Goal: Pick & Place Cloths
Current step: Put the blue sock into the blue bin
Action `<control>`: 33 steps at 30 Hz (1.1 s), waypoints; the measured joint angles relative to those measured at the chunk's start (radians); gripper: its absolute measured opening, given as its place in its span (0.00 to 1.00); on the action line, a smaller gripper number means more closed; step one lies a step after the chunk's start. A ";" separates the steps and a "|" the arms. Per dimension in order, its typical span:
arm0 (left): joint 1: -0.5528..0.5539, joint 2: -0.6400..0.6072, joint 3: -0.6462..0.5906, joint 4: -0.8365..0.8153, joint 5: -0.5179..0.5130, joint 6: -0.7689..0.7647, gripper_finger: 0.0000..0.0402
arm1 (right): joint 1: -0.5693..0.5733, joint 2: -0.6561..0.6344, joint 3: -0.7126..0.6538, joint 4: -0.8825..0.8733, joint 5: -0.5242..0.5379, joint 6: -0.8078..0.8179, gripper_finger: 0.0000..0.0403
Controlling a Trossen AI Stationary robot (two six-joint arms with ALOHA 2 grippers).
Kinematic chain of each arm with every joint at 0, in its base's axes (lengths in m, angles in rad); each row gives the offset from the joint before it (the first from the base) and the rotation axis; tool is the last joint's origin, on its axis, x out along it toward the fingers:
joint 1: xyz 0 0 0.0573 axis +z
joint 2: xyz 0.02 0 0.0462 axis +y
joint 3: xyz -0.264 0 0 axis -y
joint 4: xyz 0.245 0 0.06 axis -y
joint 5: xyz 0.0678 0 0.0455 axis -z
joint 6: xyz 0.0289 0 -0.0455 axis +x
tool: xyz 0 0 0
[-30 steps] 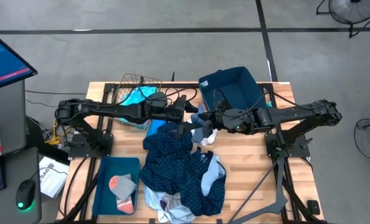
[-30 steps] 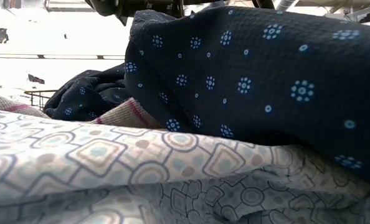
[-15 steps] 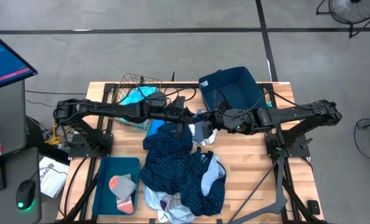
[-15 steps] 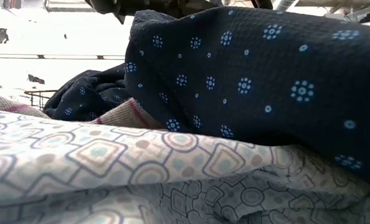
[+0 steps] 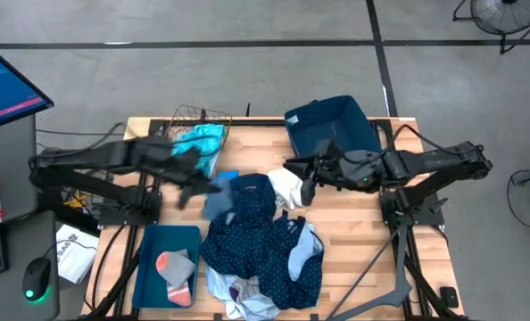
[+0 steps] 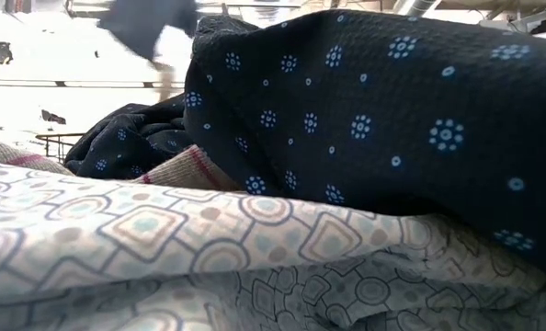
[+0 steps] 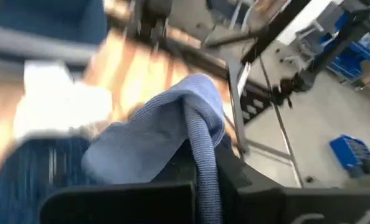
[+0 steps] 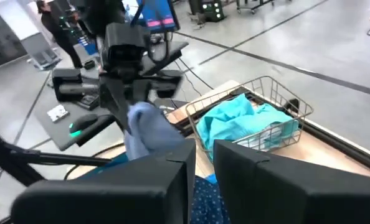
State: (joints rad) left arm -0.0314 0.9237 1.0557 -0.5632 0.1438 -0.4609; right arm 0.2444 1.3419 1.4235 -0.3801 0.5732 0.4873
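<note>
Your left gripper [image 5: 196,185] hangs above the table's left side, fingers clenched on a pale blue-grey cloth [image 7: 157,140], which droops, ribbed and bunched. Your right gripper [image 5: 302,183], beside the white cloth [image 5: 287,185], has its fingers slightly parted and empty.

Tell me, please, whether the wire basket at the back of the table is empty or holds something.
It holds something: a turquoise cloth lies bunched inside the wire basket, seen from above and in the right wrist view.

Right gripper [image 8: 200,168]: two dark fingers, narrow gap between, nothing held. Beyond: left gripper [image 8: 130,102] clamped on pale blue-grey cloth [image 8: 149,129]. Wire basket [image 8: 283,107] holding turquoise cloth [image 8: 241,121] on wooden table [image 8: 203,101]. Navy dotted fabric [image 8: 207,196] at base.
</note>
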 joint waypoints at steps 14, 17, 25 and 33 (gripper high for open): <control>-0.571 -0.222 -0.127 -0.250 -0.292 -0.601 0.00 | 0.003 0.005 -0.001 -0.033 0.001 0.000 0.14; -0.647 -0.183 -0.187 -0.251 -0.237 -0.695 0.00 | 0.004 0.005 -0.001 -0.043 0.002 0.000 0.14; -0.823 -0.078 -0.349 -0.248 -0.193 -0.877 0.00 | 0.005 0.005 -0.001 -0.061 0.002 0.001 0.14; -0.850 0.015 -0.500 -0.227 -0.225 -0.950 0.00 | 0.002 0.005 -0.001 -0.061 0.003 0.001 0.14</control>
State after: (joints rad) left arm -0.8809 0.9392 0.5554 -0.7907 -0.0817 -1.4106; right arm 0.2466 1.3468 1.4223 -0.4415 0.5758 0.4885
